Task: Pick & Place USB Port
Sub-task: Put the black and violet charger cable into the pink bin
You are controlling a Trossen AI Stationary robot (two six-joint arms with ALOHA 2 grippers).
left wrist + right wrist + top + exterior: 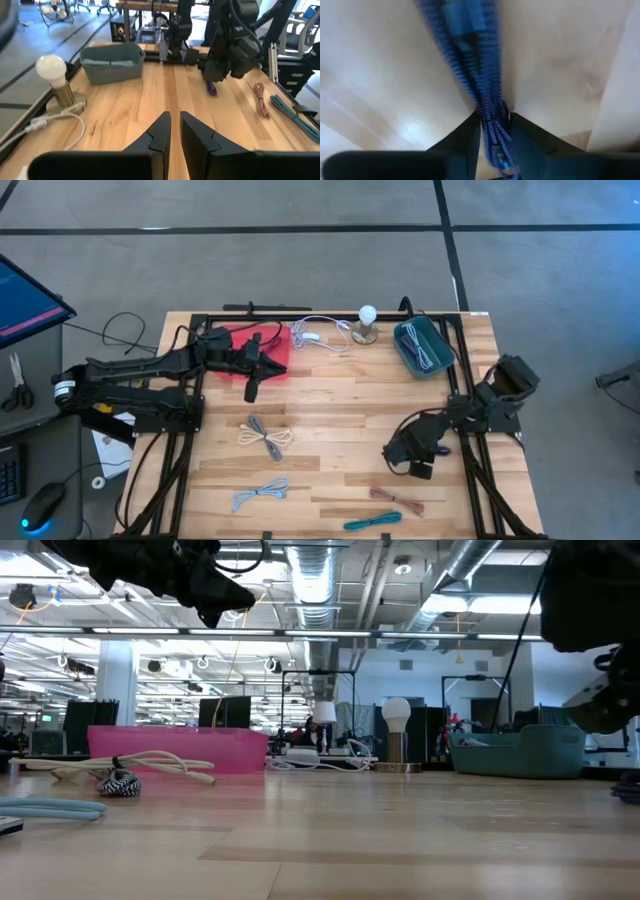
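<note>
The right end effector (420, 465) is down at the wooden desk (340, 410), well in front of the teal bin (420, 346) that stands at the desk's back edge. Its fingers (465, 142) are closing around a bundled blue braided USB cable (487, 112), which runs up between them and lies against the wood in the right wrist view. In the left wrist view the same cable shows as a small purple-blue piece (212, 88) on the desk just under that arm's head.

The left end effector (252, 387) hangs above the desk in front of the pink tray (232, 340), its two dark fingers (159, 135) pressed almost together with only a thin slit between them and nothing held.

Left of the teal bin, along the same back edge, stand a small lamp with a white bulb (367, 317) and a white cord (318, 335). Farther forward from the bin lie other coiled cables: a grey-and-cream one (265, 435), a light blue-grey one (260, 493), a brown one (397, 500) and a teal one (372, 522), the last two just in front of the right end effector.
</note>
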